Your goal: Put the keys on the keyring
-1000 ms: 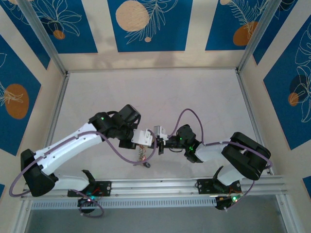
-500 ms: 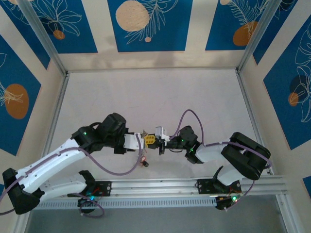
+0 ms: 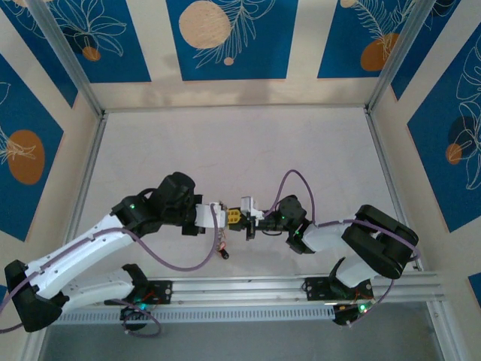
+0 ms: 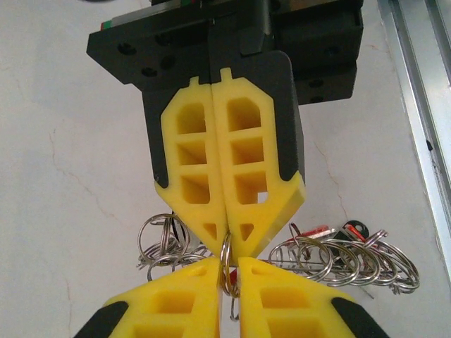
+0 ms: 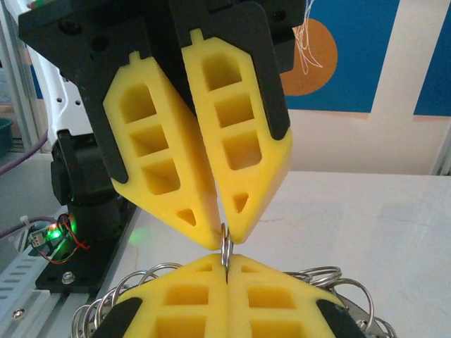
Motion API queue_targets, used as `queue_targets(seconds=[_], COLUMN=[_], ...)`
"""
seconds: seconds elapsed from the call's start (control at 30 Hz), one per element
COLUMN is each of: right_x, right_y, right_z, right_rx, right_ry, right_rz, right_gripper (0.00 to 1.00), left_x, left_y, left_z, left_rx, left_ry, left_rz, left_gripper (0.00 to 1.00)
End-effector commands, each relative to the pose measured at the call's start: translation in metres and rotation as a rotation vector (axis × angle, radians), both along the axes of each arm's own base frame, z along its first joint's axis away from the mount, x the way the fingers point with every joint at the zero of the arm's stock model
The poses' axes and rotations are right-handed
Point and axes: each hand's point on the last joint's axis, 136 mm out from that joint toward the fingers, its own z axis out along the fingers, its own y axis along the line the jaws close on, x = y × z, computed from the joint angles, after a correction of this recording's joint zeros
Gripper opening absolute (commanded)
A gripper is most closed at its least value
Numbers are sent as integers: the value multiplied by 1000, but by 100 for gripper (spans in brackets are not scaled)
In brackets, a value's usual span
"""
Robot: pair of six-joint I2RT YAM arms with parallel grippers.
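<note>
The left gripper [image 5: 224, 238] and right gripper [image 4: 230, 243] meet tip to tip over the pale surface [image 4: 70, 176] near its front edge. The right one has its jaws clamped on a thin wire loop of the keyring [image 4: 338, 259]; the left one's are slightly open around the same loop. The rest of its silvery coils hang in bunches on both sides of the tips. They do not touch the surface. The keys [image 4: 354, 229] lie among the coils on one side, a red head just beside a black one

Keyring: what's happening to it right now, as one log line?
left gripper: slightly open around keyring | right gripper: shut on same keyring | keys: red and black heads among bunched rings
</note>
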Motion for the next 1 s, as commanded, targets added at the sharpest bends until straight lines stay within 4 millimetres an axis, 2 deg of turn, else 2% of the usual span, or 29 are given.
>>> queue_targets(seconds=[0.0,0.13,0.3,0.37,0.47,0.63,0.8,0.97], right_x=[-4,-4,-4,-4,-5,-3,-3,-2], right_y=[-4,-4,-3,-2,0,0,-2,-1], right_z=[30,32,32,32,30,27,25,21], right_rx=[95,95,93,92,86,79,76,62], right_ry=[-93,-100,-101,-102,-104,-101,-101,-105], right_rz=[4,5,14,19,21,8,-3,-6], right_gripper=[0,0,0,0,0,0,0,0], left_x=[-4,-5,-5,-4,-5,-7,-11,-10], left_y=[6,11,14,13,7,0,-1,-1], left_z=[-11,-16,-18,-17,-8,1,-3,-10], left_rx=[37,24,7,-8,-54,-92,-89,-79], left_ry=[40,71,93,101,118,132,154,163], left_rz=[-15,7,16,19,1,-18,-36,-36], left_gripper=[16,23,22,21,14,18,18,11])
